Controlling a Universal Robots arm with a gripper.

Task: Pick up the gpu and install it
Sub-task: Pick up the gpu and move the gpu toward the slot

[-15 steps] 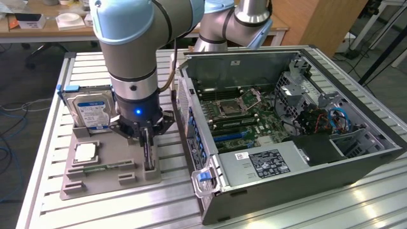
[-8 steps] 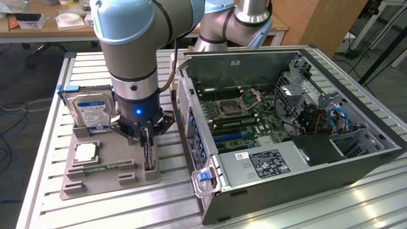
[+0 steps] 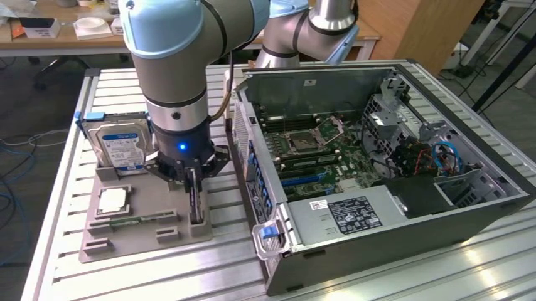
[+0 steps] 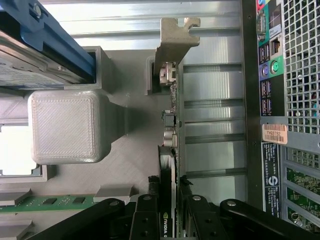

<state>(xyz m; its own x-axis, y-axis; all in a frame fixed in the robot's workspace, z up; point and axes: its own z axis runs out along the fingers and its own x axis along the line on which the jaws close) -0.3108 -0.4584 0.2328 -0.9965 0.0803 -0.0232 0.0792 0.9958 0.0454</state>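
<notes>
The gpu (image 4: 170, 145) is shown standing on edge in a slot of the grey holder (image 3: 134, 239), beside the open case (image 3: 402, 233). It is seen as a thin dark card ended by a silver bracket (image 4: 174, 42). It is clamped between the jaws of the gripper (image 3: 195, 183).

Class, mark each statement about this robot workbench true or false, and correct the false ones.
1. The gpu stands on edge in the gray holder. True.
2. The hard drive lies flat inside the case. False: it stands upright in the holder, outside the case.
3. The case is open, with the motherboard showing. True.
4. The gpu is seated on the motherboard. False: it is in the holder.
5. The claw is down at the gpu. True.
</notes>
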